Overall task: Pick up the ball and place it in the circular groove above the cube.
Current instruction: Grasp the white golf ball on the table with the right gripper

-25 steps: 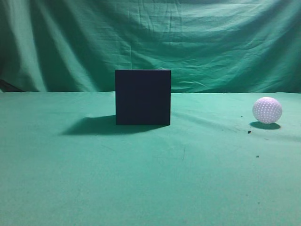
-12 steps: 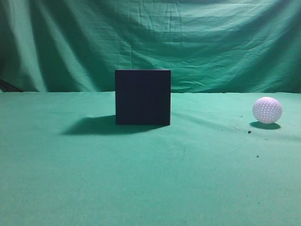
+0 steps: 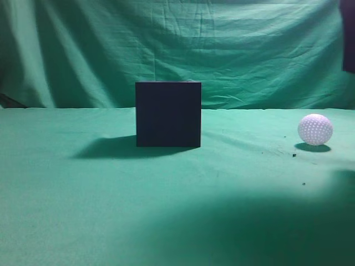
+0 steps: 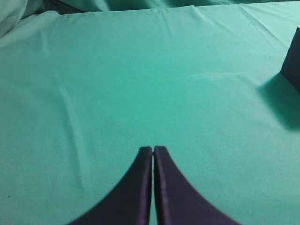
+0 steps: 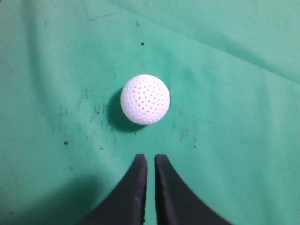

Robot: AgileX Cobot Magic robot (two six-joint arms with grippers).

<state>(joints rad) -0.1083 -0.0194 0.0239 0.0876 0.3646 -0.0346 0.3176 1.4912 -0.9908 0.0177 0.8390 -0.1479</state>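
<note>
The dark navy cube (image 3: 168, 114) stands mid-table; its top face is hidden from the exterior view. One corner of it shows at the right edge of the left wrist view (image 4: 293, 65). The white dimpled ball (image 3: 315, 129) rests on the cloth at the far right. In the right wrist view the ball (image 5: 145, 99) lies just ahead of my right gripper (image 5: 150, 157), which hovers above the cloth, empty, its fingers nearly together with a thin gap. My left gripper (image 4: 153, 149) is shut and empty over bare cloth, left of the cube.
Green cloth covers the table (image 3: 83, 210) and hangs as a backdrop (image 3: 177, 50). A dark part of the right arm (image 3: 348, 39) shows at the top right edge. Small dark specks (image 5: 65, 142) dot the cloth near the ball.
A dark part of the right arm has come into the top right corner of the exterior view, and a broad shadow now covers the front right of the table. Cube and ball have not moved.
</note>
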